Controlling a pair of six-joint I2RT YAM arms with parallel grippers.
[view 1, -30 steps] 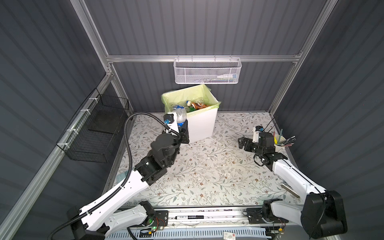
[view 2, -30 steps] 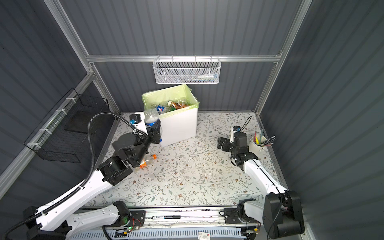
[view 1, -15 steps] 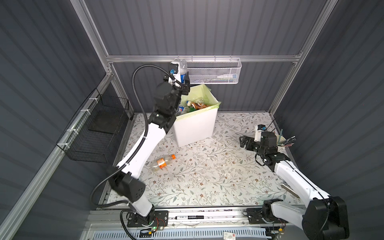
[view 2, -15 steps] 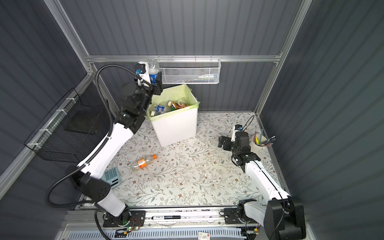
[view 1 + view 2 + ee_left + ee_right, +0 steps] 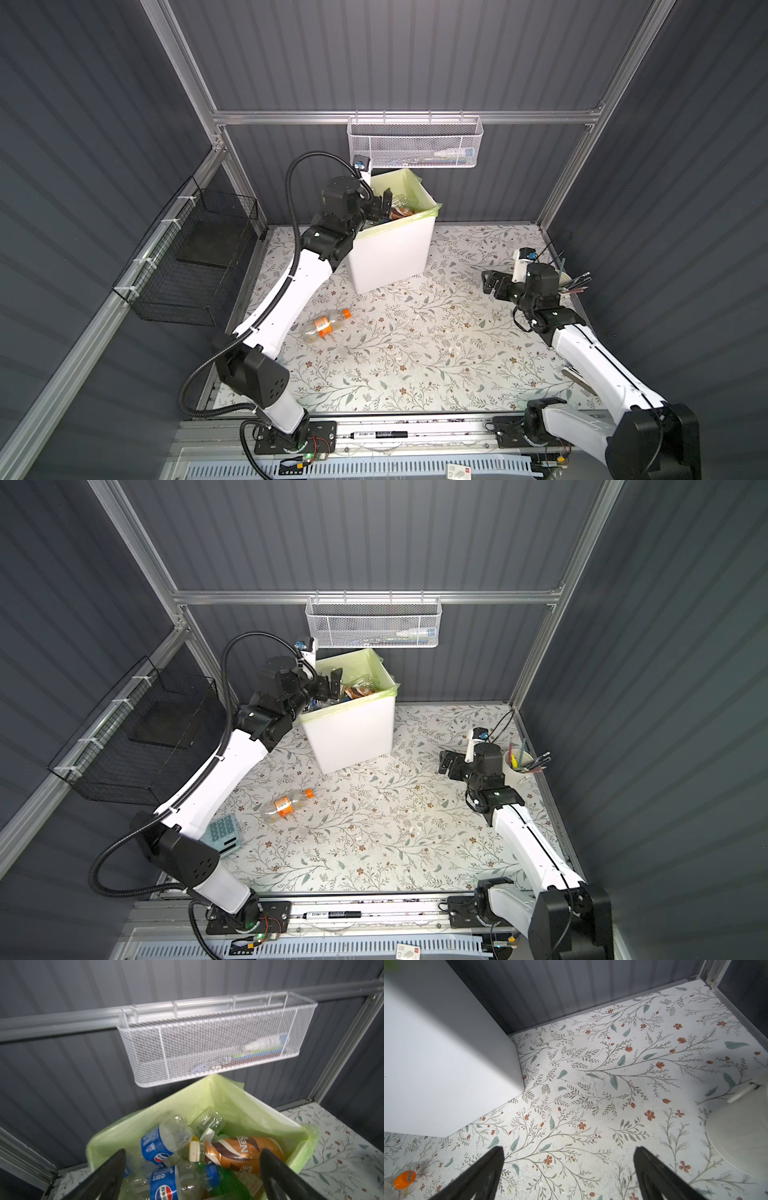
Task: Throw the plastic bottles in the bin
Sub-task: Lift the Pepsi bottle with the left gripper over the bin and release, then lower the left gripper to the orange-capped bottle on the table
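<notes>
The bin (image 5: pixel 390 249), white with a pale green liner, stands at the back of the floral table and shows in both top views (image 5: pixel 349 733). My left gripper (image 5: pixel 381 204) hangs open over its left rim with nothing between the fingers. In the left wrist view several plastic bottles lie inside below the gripper (image 5: pixel 192 1152): a blue-labelled clear one (image 5: pixel 164 1186), a brown one (image 5: pixel 239 1155), a green one (image 5: pixel 224 1182). One clear bottle (image 5: pixel 326 324) with an orange cap and label lies on the table left of centre. My right gripper (image 5: pixel 490 284) stays open and empty at the right.
A white mesh basket (image 5: pixel 415 143) hangs on the back rail just above the bin. A black wire basket (image 5: pixel 195 257) is fixed to the left wall. A white cup of pens (image 5: pixel 517 766) stands by the right arm, and a calculator (image 5: pixel 222 833) lies beside the left arm.
My left arm carried a blue-labelled bottle up from beside the bin, came down over its rim and opened; the bottle has left the jaws. The right arm barely moved.
</notes>
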